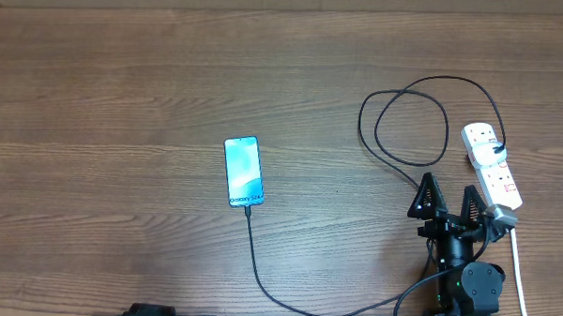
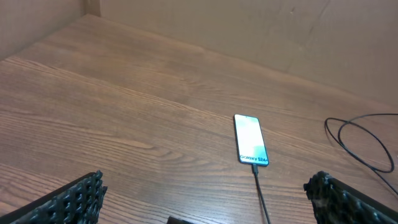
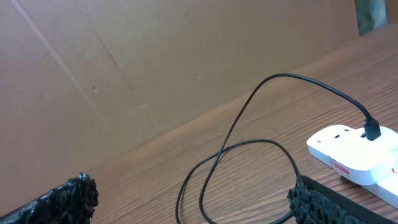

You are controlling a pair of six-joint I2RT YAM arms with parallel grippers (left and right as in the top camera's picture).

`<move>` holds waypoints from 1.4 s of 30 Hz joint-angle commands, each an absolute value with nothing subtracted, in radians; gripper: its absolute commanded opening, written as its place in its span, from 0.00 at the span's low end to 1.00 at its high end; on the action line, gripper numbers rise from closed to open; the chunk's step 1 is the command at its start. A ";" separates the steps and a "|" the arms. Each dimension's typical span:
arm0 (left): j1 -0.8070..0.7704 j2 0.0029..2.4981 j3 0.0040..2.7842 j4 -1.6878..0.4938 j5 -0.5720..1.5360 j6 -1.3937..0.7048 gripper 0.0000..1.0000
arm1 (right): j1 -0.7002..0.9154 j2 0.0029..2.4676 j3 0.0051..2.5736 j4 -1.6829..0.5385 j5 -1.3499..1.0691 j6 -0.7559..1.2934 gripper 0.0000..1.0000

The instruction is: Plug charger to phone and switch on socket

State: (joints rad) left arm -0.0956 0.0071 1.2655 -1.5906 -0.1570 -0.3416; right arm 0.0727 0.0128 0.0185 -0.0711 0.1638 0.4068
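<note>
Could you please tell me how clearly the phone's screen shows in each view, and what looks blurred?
Overhead: the phone is evenly lit, its text too small to read. Left wrist: the screen's far end washes out white; the text near the cable is legible. Right wrist: no phone; the power strip is crisp, the right tool near the lens blurred.

counter (image 1: 124,96): brown wood grain is running sideways | wall (image 3: 124,62): plain brown board is standing behind it | light: is falling evenly

Wood-grain table (image 1: 124,96), glossy phone (image 1: 243,170)
</note>
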 commanded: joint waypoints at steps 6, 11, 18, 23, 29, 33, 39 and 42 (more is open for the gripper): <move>-0.086 0.004 1.270 -1.589 -0.157 -0.356 1.00 | 0.070 0.003 0.008 -0.066 0.159 0.388 1.00; -0.086 0.005 1.270 -1.589 -0.157 -0.356 1.00 | 0.070 0.003 0.008 -0.066 0.159 0.388 1.00; -0.089 0.005 1.274 -1.594 -0.157 -0.356 1.00 | 0.070 0.003 0.008 -0.066 0.159 0.388 1.00; -0.099 0.005 1.280 -1.599 -0.159 -0.356 1.00 | 0.070 0.003 0.008 -0.066 0.159 0.388 1.00; -0.099 0.004 1.280 -1.597 -0.217 -0.352 1.00 | 0.070 0.003 0.008 -0.066 0.159 0.388 1.00; -0.099 0.005 1.280 -1.597 -0.217 -0.352 1.00 | 0.070 0.003 0.008 -0.066 0.159 0.388 1.00; -0.115 0.005 1.253 -1.546 -0.201 -0.355 0.99 | 0.070 0.003 0.008 -0.066 0.159 0.388 1.00; -0.118 0.005 1.164 -1.431 -0.192 -0.286 0.99 | 0.070 0.003 0.008 -0.066 0.159 0.388 1.00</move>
